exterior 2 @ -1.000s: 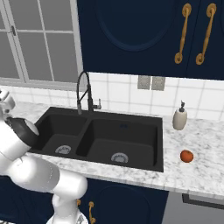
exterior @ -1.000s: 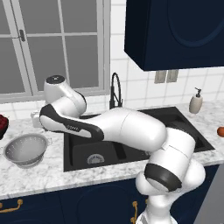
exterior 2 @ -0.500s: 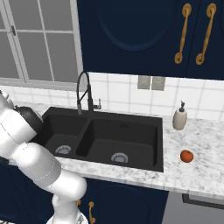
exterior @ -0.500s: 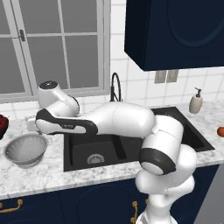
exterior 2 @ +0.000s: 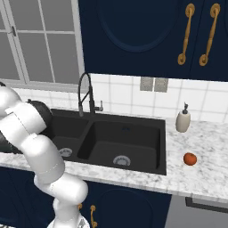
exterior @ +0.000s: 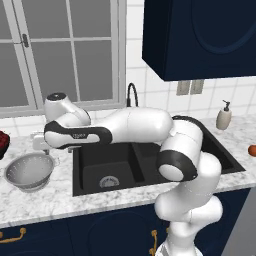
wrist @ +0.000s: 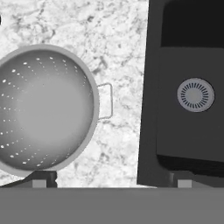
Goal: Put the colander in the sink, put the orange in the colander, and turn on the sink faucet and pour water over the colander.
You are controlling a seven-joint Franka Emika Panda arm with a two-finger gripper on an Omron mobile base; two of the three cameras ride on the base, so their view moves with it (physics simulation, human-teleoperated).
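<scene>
Gripper (wrist: 111, 179) spread wide above the marble tabletop (wrist: 118, 39), between colander (wrist: 41, 107) and sink (wrist: 188, 87).

Reaching left across the black double-basin sink (exterior: 150, 160), with the hand hovering near its left edge and nothing held. Sitting upright on the tabletop (exterior: 50, 200) just left of the sink: the perforated metal colander (exterior: 30, 171), one side handle pointing toward the basin. Resting well apart on the right stretch of tabletop: the orange (exterior 2: 190, 159), near the white soap dispenser (exterior 2: 182, 119). Standing behind the basins: the dark gooseneck faucet (exterior 2: 85, 94). Showing at the far left edge: a dark red bowl-like thing (exterior: 2, 143).
</scene>
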